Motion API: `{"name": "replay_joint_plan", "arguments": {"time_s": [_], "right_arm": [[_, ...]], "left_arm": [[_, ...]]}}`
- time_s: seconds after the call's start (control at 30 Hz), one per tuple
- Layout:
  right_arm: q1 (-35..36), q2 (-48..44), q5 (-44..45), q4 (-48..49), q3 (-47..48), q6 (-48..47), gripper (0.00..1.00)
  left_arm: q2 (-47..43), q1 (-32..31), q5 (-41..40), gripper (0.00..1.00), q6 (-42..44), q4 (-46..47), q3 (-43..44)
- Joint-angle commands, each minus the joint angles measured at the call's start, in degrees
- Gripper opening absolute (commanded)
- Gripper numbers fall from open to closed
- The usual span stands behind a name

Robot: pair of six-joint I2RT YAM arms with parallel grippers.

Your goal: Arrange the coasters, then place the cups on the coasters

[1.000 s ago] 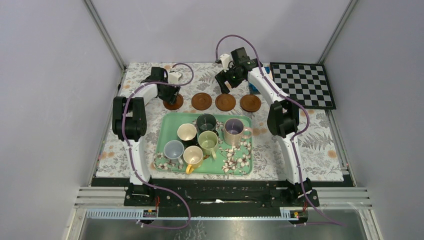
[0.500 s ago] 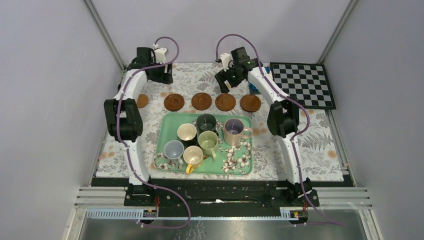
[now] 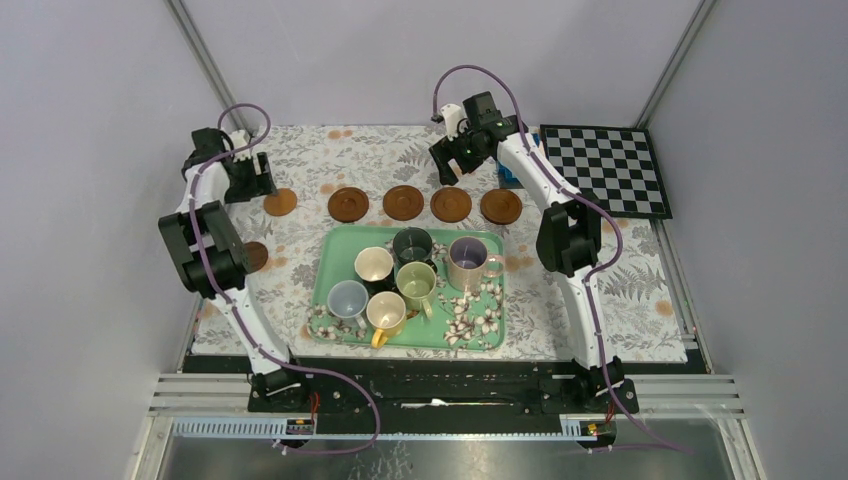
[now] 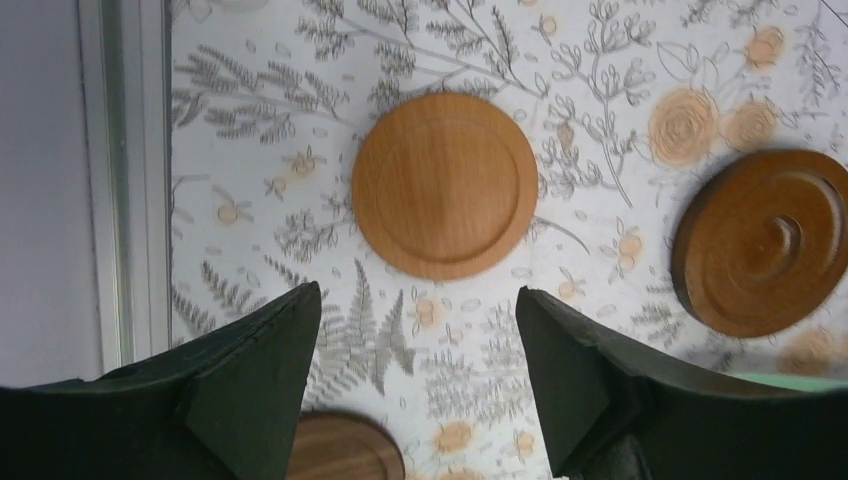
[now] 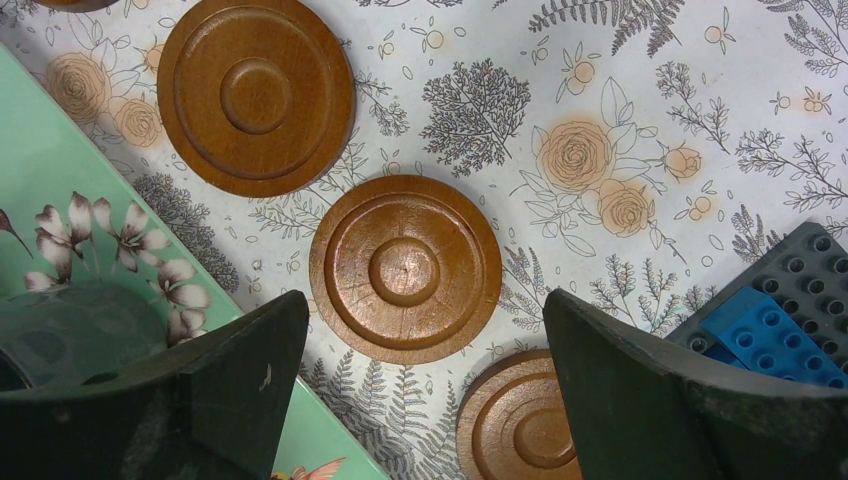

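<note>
Five brown coasters lie in a row behind the tray. Another coaster sits apart at the left, partly behind the left arm. Several cups stand on the green tray: cream, dark green, pinkish, olive, pale blue, yellow. My left gripper hangs open and empty just short of the light coaster. Open and empty too, my right gripper hovers over a coaster.
A checkerboard lies at the back right. A blue brick on a dark studded plate sits beside the right end of the row. The table's metal left edge runs close to the left gripper.
My left arm has lifted off the second coaster, swung back and to the left, and its jaws have opened wider. The right arm has stayed put.
</note>
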Motion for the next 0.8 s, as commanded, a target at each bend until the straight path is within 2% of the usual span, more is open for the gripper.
{"name": "replay_joint_plan", "arguments": {"time_s": [0.0,0.27,0.4,0.63,0.77], "right_arm": [[-0.19,-4.2,-1.47,0.39,-0.01,0.48,0.95],[-0.22,-5.8,-0.68,0.31,-2.14,-0.88,0.95],[-0.17,-6.08,-0.55,-0.22,-2.36,-1.42,0.95],[-0.22,-5.99,-0.47,-0.09,-2.17,-1.34,0.95],[-0.21,-5.71,-0.84,-0.06,-1.92,-0.8,0.95]], "left_arm": [[5.14,-1.66,-2.58,0.77,0.58,2.95,5.44],[13.87,-1.65,-3.78,0.7,3.14,3.4,12.9],[15.14,-1.54,-3.14,0.69,4.11,3.37,13.57],[9.7,-1.85,3.6,0.55,6.2,4.23,3.38],[7.55,-2.17,3.87,0.52,6.65,5.03,-0.37]]}}
